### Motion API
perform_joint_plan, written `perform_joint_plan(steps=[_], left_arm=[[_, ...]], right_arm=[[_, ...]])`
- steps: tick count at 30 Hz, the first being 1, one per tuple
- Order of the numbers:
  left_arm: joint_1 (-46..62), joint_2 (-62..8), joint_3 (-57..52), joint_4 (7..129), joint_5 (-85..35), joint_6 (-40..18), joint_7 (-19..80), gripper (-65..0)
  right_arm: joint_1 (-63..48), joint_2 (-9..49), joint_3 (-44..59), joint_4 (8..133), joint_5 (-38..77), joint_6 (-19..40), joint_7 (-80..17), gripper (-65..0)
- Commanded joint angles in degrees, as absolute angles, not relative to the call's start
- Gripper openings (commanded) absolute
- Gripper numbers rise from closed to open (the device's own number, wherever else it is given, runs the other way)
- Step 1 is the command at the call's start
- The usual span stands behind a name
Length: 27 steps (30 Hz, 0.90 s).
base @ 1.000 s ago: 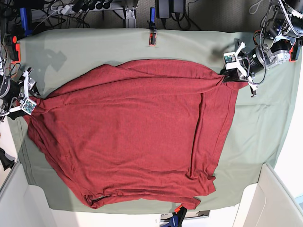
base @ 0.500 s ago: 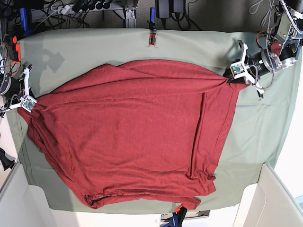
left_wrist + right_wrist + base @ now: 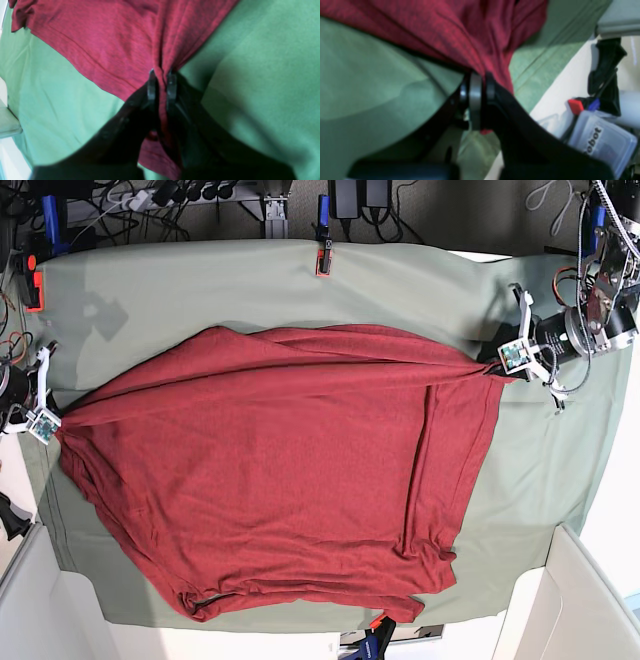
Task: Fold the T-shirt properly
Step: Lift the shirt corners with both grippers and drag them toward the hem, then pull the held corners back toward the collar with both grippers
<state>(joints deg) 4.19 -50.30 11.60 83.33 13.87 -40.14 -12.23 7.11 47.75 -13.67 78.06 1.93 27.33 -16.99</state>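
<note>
Fingers of the left gripper (image 3: 161,75) were pinched nearly together on a bunched edge of the T-shirt (image 3: 120,42), the red knit gathered into a ridge between them and fanning out beyond the tips. Fingers of the right gripper (image 3: 480,80) were likewise closed, a fold of the same cloth caught between the pale pad and the black one, with the rest of the garment spilling away above.

In the base view the T-shirt (image 3: 280,480) lay spread across the middle of the desk (image 3: 250,280), drawn taut along its upper edge between the two grips: the left gripper (image 3: 497,364) held one corner at that view's right, and the right gripper (image 3: 55,424) held the opposite corner at the far left edge of the desk. The lower part of the shirt lay slack and wrinkled, reaching almost to the near edge.

A sage-green cloth (image 3: 560,470) covered the desk on all sides of the shirt. An orange clamp (image 3: 322,262) sat at the far edge, and another orange clamp (image 3: 36,280) at the far left corner.

The right wrist view showed what stood off the desk's edge: a clear plastic box (image 3: 602,143) with a printed label, and a black fixture (image 3: 607,65) above it. The left wrist view alone showed the stitched hem (image 3: 82,53) running along the shirt's edge.
</note>
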Motion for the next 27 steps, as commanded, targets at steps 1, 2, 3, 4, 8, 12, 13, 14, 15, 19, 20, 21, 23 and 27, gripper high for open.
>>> perform_joint_plan(steps=[1, 2, 3, 4, 8, 12, 13, 14, 15, 19, 20, 21, 23, 27], left_arm=[[0.7, -52.3, 9.8, 83.7, 13.0, -33.4, -11.5, -65.0], [0.0, -52.3, 9.9, 83.3, 12.7, -33.6, -11.5, -65.0], [-0.6, -52.2, 10.1, 82.7, 12.7, -33.8, -11.4, -65.0], [-1.4, -52.2, 10.4, 81.8, 12.7, -33.7, -11.4, -65.0], [-5.5, -50.7, 12.4, 77.7, 12.7, -33.7, -11.3, -65.0], [-10.4, -48.9, 15.1, 72.9, 12.7, -33.7, -11.3, -65.0], [-11.6, -48.5, 15.6, 71.6, 12.8, -33.7, -11.3, -65.0], [-12.7, -48.2, 16.1, 70.3, 12.8, -33.8, -11.4, -65.0], [-13.8, -47.9, 16.7, 69.2, 12.7, -33.8, -11.4, -65.0], [-15.9, -47.5, 18.6, 67.2, 12.7, -33.9, -11.4, -65.0], [-15.9, -47.5, 18.9, 67.2, 12.7, -33.9, -11.4, -65.0], [-15.9, -47.5, 18.9, 67.2, 12.8, -34.0, -11.4, -65.0], [-15.9, -47.5, 18.9, 67.1, 12.8, -34.3, -11.3, -65.0], [-16.2, -47.5, 18.9, 67.1, 12.7, -34.3, -11.4, -65.0]], right_arm=[[9.0, 49.4, -12.9, 77.8, 1.6, 26.5, -16.6, -65.0], [9.8, 49.4, -12.9, 77.1, 1.6, 27.1, -16.6, -65.0], [10.4, 49.3, -12.9, 76.1, 1.6, 27.6, -16.6, -65.0], [11.0, 49.2, -12.9, 75.2, 2.0, 28.2, -16.6, -65.0], [13.6, 48.3, -12.9, 72.1, 3.8, 28.8, -16.6, -65.0], [14.9, 47.4, -12.9, 70.9, 4.3, 29.0, -16.6, -65.0], [14.9, 47.3, -12.9, 70.8, 4.4, 29.0, -16.5, -65.0], [14.9, 47.1, -12.9, 70.8, 4.3, 29.0, -16.5, -65.0], [14.9, 46.8, -12.9, 70.8, 4.3, 29.0, -16.6, -65.0], [14.9, 45.7, -12.9, 70.8, 4.3, 29.0, -16.5, -65.0], [14.9, 45.5, -12.9, 70.8, 4.3, 29.0, -16.6, -65.0], [14.9, 45.5, -12.9, 70.8, 4.3, 29.0, -16.5, -65.0], [14.9, 45.5, -12.9, 70.8, 4.3, 29.0, -16.6, -65.0], [14.9, 45.5, -12.9, 70.8, 4.3, 29.0, -16.6, -65.0]])
